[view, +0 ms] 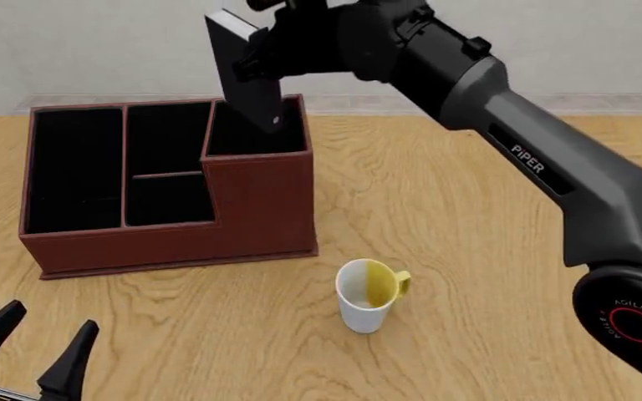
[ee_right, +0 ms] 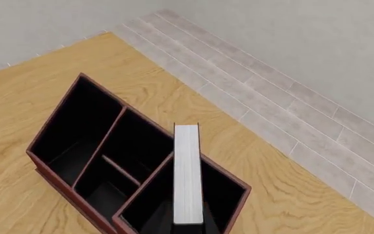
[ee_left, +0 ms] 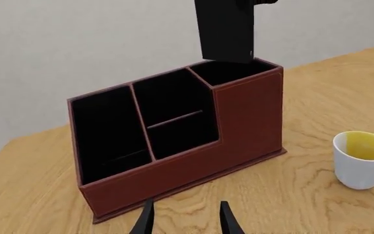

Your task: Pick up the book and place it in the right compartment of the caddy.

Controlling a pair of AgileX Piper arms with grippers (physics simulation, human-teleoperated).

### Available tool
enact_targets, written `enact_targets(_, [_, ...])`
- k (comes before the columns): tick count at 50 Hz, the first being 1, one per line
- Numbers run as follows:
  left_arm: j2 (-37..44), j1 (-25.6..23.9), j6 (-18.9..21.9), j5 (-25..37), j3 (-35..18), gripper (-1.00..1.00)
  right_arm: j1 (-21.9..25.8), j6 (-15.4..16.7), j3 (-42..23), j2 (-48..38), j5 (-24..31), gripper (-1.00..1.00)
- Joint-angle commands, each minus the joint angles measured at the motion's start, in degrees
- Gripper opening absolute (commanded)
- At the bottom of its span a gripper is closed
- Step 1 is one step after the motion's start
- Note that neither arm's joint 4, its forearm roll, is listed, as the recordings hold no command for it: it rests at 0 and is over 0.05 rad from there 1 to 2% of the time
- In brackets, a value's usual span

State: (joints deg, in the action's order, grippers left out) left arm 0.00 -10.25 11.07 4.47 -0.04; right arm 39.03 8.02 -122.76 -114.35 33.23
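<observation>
Nearest the table's [view: 488,217] front edge, at its left corner, the left gripper [view: 33,351] hovers low with its two dark fingers spread apart and nothing between them. Just beyond, toward the middle of the front edge, stands a white mug [view: 366,296] with a yellow inside, upright, its handle turned to the right; it is near the caddy's front right corner but not touching it. Farther back, on the left half of the table, sits the caddy [view: 165,242], its long low section at the left, two small sections in the middle, and the right compartment [view: 257,138] raised at its right end. Above that compartment the right arm [view: 522,159] reaches in from the right and holds the book [view: 248,71] upright and slightly tilted, its lower corner dipping at or just inside the compartment's rim; how deep is hard to judge. The right wrist view looks down the white page edges into the black-lined section. The right gripper [view: 282,38] appears clamped on the book's upper part, though its fingers are mostly hidden.
</observation>
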Motion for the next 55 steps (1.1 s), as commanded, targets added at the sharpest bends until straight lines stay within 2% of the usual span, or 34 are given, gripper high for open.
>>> enact_targets(1, [0.0,0.2,-0.1,0.4,0.0,1.00,-0.4,-1.1,-1.6,-1.1,-0.6,-1.00])
enact_targets(18, [0.0,0.1,-0.2,0.8,0.0,1.00,-1.5,-1.0,-1.0,-2.7,-2.0,-1.00])
enact_targets(55, [0.0,0.6,-0.4,2.3,0.0,1.00,-1.8,-4.2,3.9,-5.1,-8.2,-1.00])
